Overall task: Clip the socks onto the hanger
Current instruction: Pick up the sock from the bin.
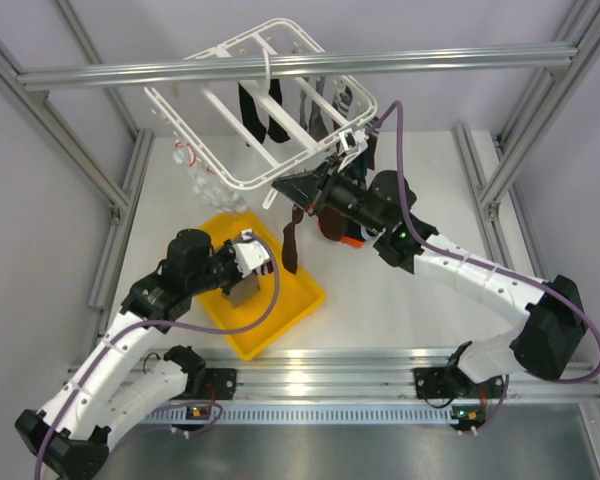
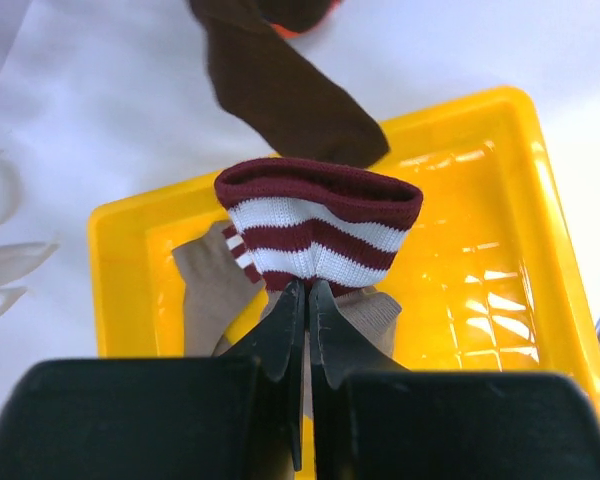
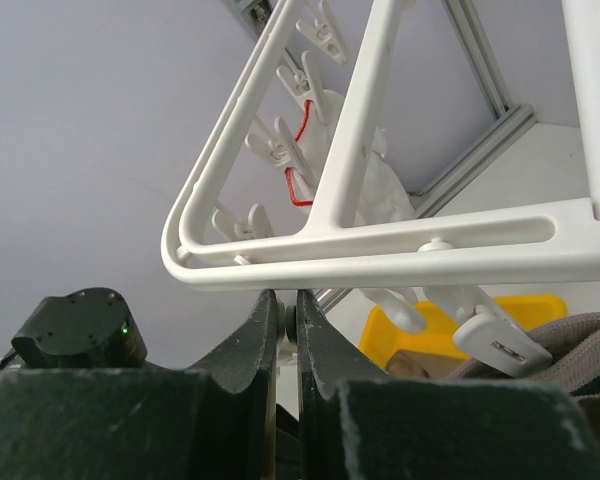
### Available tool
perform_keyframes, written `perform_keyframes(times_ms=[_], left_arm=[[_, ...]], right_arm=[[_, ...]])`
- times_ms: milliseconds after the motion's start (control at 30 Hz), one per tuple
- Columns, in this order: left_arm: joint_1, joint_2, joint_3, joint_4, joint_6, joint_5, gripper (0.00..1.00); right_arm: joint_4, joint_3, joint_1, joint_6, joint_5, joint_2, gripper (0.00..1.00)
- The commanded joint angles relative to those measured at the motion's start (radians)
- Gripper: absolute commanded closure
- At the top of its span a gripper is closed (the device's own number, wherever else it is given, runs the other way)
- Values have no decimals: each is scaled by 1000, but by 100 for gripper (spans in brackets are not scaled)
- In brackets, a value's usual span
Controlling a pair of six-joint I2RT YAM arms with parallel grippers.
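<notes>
While hanger (image 3: 380, 262) is clamped steady by right gripper (image 3: 280, 300) beyond tray (image 2: 460, 110), striped sock (image 2: 320, 225) is pinched over tray by left gripper (image 2: 307, 290).

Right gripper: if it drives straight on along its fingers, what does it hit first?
The hanger. Its white lower bar runs straight across just beyond the closed tips of the right gripper. The gap looks very small, though depth is unclear from the wrist view, so it may already be touching.

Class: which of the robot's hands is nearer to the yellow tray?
Left. The left hand is over the yellow tray, pinching a striped sock above it. The right hand is beyond the tray, raised at a corner of the hanger.
</notes>
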Motion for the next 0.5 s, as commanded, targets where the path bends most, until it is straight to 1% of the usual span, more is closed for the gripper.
perform_keyframes(times_ms=[0, 33, 167, 333, 467], left_arm=[[0, -17, 83, 99, -145, -98, 100], [0, -13, 95, 103, -178, -126, 100], [0, -5, 156, 134, -228, -131, 100], [-1, 29, 219, 145, -254, -135, 100], [-1, 36, 233, 162, -260, -131, 100]], right_arm=[[36, 44, -39, -13, 80, -8, 100], [36, 42, -39, -13, 80, -10, 100], [33, 40, -39, -10, 80, -8, 100], [33, 40, -37, -10, 74, -4, 100], [32, 36, -36, -8, 74, -2, 100]])
